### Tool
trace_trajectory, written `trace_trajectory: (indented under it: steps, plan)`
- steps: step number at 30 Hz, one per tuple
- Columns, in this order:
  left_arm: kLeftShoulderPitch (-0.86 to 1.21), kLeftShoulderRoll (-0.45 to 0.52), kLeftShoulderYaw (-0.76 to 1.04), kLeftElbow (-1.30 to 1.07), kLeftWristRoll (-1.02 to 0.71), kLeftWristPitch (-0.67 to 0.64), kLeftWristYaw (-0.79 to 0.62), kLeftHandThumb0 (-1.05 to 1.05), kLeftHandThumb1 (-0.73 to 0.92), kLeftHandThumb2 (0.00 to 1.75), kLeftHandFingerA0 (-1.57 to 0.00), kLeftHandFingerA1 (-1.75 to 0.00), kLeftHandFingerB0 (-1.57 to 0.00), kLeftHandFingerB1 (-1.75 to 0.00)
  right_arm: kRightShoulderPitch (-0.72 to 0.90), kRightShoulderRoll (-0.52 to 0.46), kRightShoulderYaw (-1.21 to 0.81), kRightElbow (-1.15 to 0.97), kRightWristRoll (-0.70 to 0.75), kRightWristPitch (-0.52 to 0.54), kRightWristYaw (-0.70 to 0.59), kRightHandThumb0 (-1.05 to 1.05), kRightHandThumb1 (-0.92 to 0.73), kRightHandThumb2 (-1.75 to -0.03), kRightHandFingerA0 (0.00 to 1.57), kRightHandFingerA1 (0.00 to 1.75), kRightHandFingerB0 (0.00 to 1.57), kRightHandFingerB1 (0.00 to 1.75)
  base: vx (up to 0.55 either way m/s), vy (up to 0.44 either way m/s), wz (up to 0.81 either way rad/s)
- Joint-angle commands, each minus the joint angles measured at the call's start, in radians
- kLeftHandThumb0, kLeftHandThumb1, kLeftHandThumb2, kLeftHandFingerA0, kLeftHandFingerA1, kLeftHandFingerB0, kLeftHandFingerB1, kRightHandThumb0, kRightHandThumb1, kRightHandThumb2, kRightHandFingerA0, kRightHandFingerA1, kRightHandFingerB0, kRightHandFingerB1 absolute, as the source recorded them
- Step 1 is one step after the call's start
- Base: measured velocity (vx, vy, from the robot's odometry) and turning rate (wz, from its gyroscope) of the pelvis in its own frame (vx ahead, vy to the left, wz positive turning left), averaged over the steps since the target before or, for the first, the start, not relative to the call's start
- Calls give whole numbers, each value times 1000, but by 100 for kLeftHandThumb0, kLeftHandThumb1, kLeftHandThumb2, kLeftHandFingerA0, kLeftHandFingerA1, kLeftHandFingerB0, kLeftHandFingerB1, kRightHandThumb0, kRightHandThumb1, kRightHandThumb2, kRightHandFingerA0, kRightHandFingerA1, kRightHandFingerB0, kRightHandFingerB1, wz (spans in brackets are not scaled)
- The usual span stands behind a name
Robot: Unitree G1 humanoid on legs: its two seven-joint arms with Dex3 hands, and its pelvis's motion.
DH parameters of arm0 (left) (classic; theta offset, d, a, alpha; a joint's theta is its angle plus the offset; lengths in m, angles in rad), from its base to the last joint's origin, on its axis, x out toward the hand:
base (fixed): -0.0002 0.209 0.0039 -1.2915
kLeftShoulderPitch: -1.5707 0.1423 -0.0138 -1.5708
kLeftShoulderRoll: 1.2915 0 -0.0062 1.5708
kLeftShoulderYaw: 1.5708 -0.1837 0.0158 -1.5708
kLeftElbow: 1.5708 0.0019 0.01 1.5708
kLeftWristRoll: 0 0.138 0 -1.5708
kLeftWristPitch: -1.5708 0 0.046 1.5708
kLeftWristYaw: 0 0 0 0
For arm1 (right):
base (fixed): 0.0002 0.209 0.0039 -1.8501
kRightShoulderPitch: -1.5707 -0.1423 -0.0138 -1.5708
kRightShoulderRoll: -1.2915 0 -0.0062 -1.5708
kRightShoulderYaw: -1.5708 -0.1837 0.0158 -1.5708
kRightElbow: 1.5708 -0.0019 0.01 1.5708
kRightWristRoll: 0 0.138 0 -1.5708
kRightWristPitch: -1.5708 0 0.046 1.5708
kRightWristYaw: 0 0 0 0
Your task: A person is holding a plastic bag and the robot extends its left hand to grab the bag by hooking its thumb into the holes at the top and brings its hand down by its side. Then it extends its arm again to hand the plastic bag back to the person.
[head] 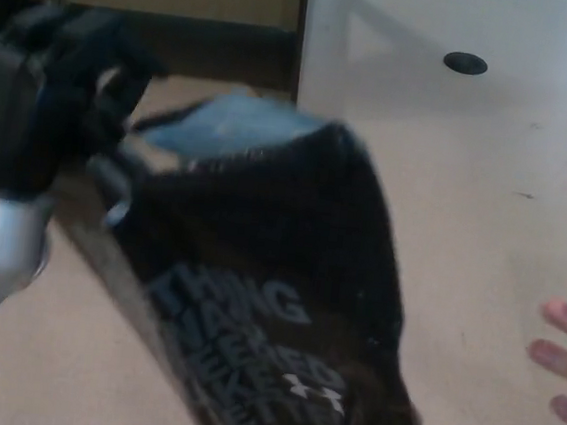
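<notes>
The robot's left hand (59, 90) sits at the upper left of the head view, black and blurred, raised above the pale tabletop (483, 222). Its fingers are curled around the top edge of the plastic bag (267, 281), which hangs from it and swings out toward the middle and bottom of the picture, tilted. The bag is dark and glossy, with grey lettering and a small white logo low on its face; something light blue shows at its open top. Just how the thumb sits in the bag's holes cannot be told through the blur. Below the hand, the silver-grey forearm (4, 246) runs down the left edge. At the right edge, a person's fingertips (564, 350) show, spread and well apart from the bag. A small dark round hole (466, 62) lies in the tabletop near the top right, and a brown wall with a dark base (211, 25) runs across the top left
</notes>
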Motion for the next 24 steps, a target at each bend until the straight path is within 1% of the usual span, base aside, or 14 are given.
trace_trajectory:
  steps: [1, 3, 6, 8, 9, 13, 14, 15, 16, 20, 21, 22, 23, 24]
  plan:
    - [-411, -157, -40, 109, -58, 187, -249, -15, 79, 65, -73, -166, -67, -145, -54, -49, -55, -4, 45, 29, 12, -38, -68, -61, 72, 62, 51, 38, 0, 0, 0]
    - [-499, -223, -59, 164, -50, 190, -246, -14, 74, 63, -74, -163, -75, -131, -70, -53, -64, -8, 46, 29, 4, -38, -68, -60, 71, 67, 51, 38, 0, 0, 0]
    - [-593, -292, -70, 222, -47, 200, -243, -15, 75, 64, -85, -165, -79, -129, -100, -61, -75, -16, 51, 39, 12, -38, -69, -61, 72, 62, 50, 38, 0, 0, 0]
    - [-646, -335, -69, 254, -64, 194, -258, -11, 72, 72, -92, -168, -84, -112, -124, -64, -82, -14, 51, 42, 10, -38, -68, -61, 74, 60, 50, 38, 0, 0, 0]
    - [-669, -356, -73, 264, -64, 198, -262, -15, 74, 71, -89, -169, -72, -136, -134, -65, -82, -14, 48, 45, 10, -39, -69, -61, 74, 58, 50, 38, 0, 0, 0]
    - [-734, -406, -83, 299, -52, 206, -269, -16, 73, 72, -88, -169, -74, -132, -154, -59, -96, -15, 53, 45, 15, -39, -68, -61, 73, 57, 50, 38, 0, 0, 0]
    - [-753, -418, -80, 309, -58, 211, -280, -17, 66, 80, -110, -160, -82, -123, -165, -59, -98, -12, 51, 50, 14, -39, -68, -61, 74, 58, 50, 38, 0, 0, 0]
    - [-772, -429, -78, 327, -63, 200, -282, -17, 74, 76, -91, -169, -79, -121, -173, -59, -102, -10, 53, 50, 17, -39, -68, -60, 76, 63, 51, 38, 0, 0, 0]
    - [-785, -437, -81, 335, -57, 199, -279, -16, 75, 74, -90, -169, -74, -132, -178, -59, -101, -8, 49, 50, 15, -39, -69, -61, 75, 60, 51, 38, 0, 0, 0]
    - [-830, -448, -90, 367, -36, 185, -266, -15, 73, 74, -89, -169, -72, -136, -199, -52, -101, -1, 38, 60, 11, -39, -68, -61, 75, 59, 50, 38, 0, 0, 0]
    - [-846, -445, -93, 371, -32, 176, -265, -15, 72, 74, -86, -169, -69, -140, -209, -46, -106, 3, 42, 66, 15, -45, -58, -85, 70, 67, 44, 50, 0, 0, 0]
    - [-861, -444, -92, 376, -33, 175, -269, -15, 73, 73, -84, -168, -69, -137, -216, -43, -107, 4, 39, 67, 14, -38, -68, -61, 76, 61, 51, 38, 0, 0, 0]
    - [-875, -444, -91, 380, -37, 178, -274, -15, 73, 73, -84, -168, -69, -137, -220, -41, -105, 5, 33, 66, 9, -38, -68, -61, 76, 61, 51, 38, 0, 0, 0]
    - [-892, -443, -87, 390, -46, 177, -282, -14, 73, 74, -84, -169, -66, -141, -226, -40, -108, 5, 36, 68, 13, -44, -57, -86, 70, 68, 43, 51, 0, 0, 0]
